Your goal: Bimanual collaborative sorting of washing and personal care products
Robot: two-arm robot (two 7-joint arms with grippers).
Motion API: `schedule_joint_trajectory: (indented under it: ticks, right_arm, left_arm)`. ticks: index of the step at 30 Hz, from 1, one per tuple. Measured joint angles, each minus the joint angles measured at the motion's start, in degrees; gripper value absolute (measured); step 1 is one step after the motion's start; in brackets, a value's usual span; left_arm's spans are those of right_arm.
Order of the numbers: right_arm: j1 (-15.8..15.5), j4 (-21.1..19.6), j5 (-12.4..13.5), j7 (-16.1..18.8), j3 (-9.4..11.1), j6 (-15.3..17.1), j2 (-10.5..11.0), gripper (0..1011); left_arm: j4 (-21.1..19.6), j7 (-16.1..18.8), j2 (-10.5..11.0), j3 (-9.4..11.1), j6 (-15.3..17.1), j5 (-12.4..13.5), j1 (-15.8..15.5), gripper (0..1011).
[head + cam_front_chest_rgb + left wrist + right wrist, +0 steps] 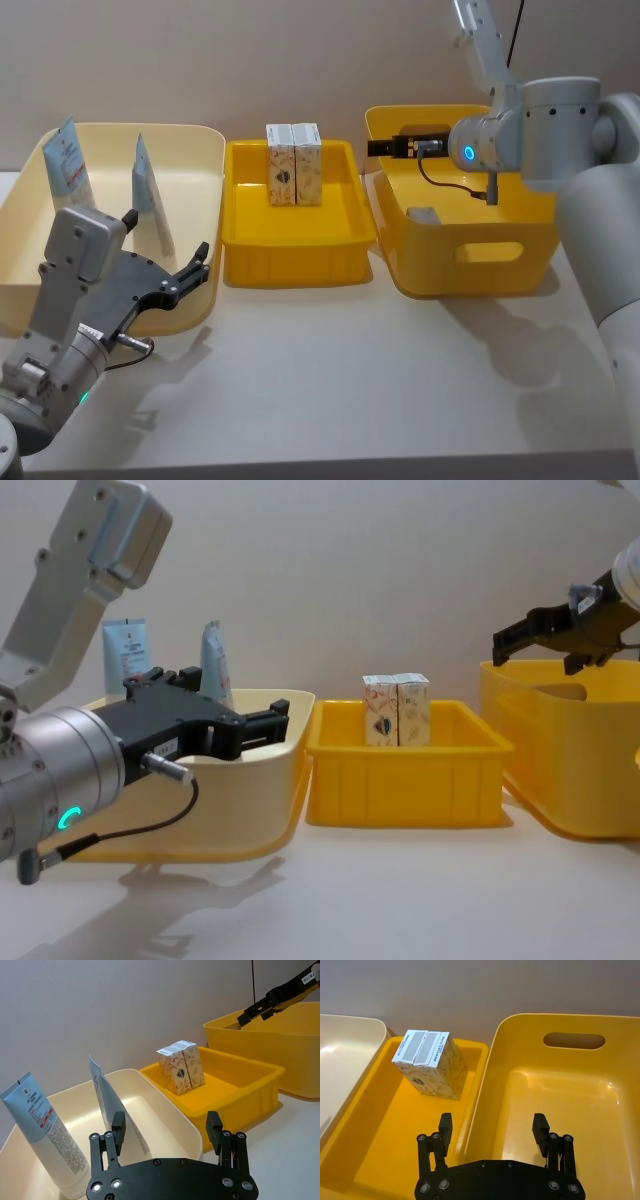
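White table (350, 380) before a plain wall, carrying three bins in a row. Left gripper (166, 1124): fingers spread, holding nothing, poised at the near rim of the cream tub (130, 127). Just beyond it, two tubes (72, 160) stand roughly upright in that tub, apart from each other. Right gripper (492, 1121): fingers likewise spread and empty, hovering above the wall where the tray (300, 262) meets the yellow tub (480, 270). Ahead of it and to its left, two cartons (427, 1062) stand touching side by side at the far end of the tray. Below it and to its right lies the yellow tub's floor, with a small grey-white item seen in its near left corner. Progress, as judged: the tubes appear sorted into the cream tub. The cartons look sorted too, the tray probably being their own bin. On that reading the sorting is all but done, and the cartons stay in the tray.
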Motion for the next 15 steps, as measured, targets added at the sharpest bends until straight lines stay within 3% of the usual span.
schedule_joint_trajectory:
  ticks: [15]
  right_arm:
    - [0.6, 1.4, 0.3, 0.9, -0.1, 0.1, -0.1, 1001]
  left_arm:
    - [0.0, 0.0, 0.0, 0.0, 0.0, 0.0, 0.0, 1000]
